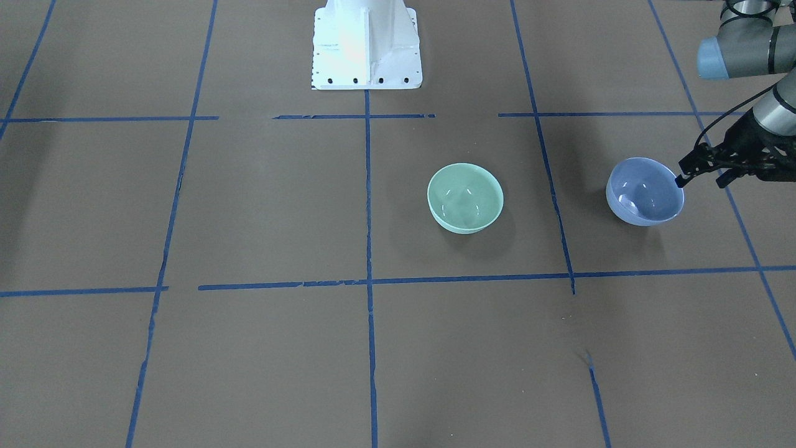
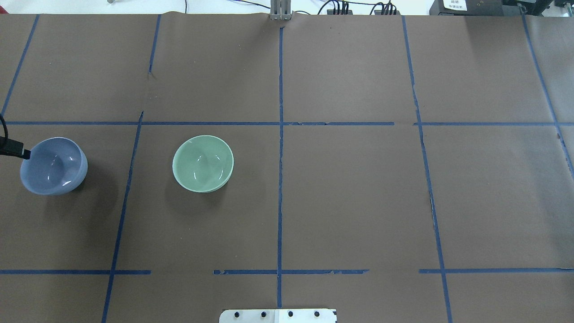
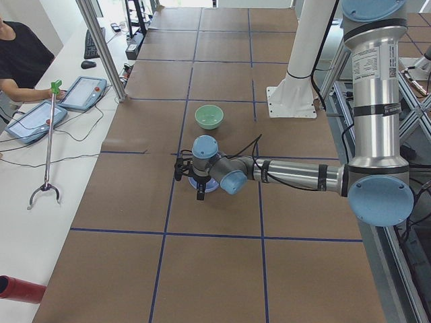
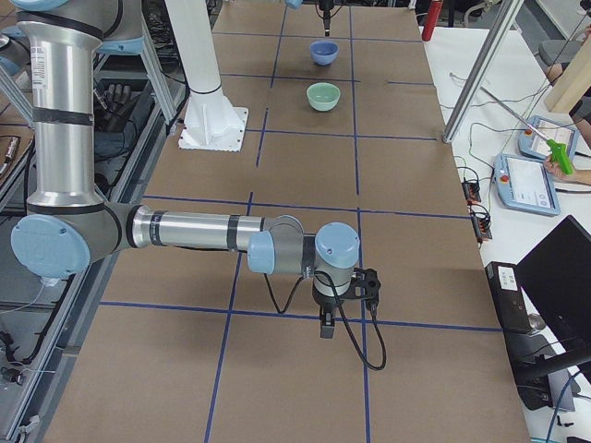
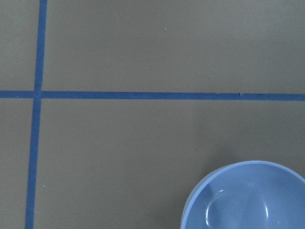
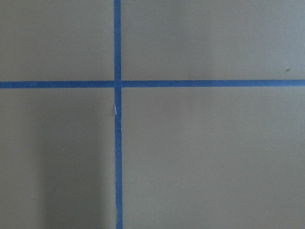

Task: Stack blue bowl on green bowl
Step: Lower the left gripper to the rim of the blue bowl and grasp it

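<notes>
Over the table's left half: my left tool (image 1: 701, 179), jaws apart at blue bowl (image 1: 645, 193); risk, shallow rim pinch dropping it before green bowl (image 1: 465, 198).

2 robot arms, the left arm (image 3: 296, 176) and the right arm (image 4: 185, 229), are silver-grey metal tubes with black rings and round pale blue joint caps. A white printed label (image 3: 372, 64) wraps the left arm. A black cable (image 4: 355, 340) loops to each black end effector: the left end effector (image 1: 701, 179) and the right end effector (image 4: 349, 309). The white pedestal (image 1: 367, 43) shows 4 dark bolt holes.
</notes>
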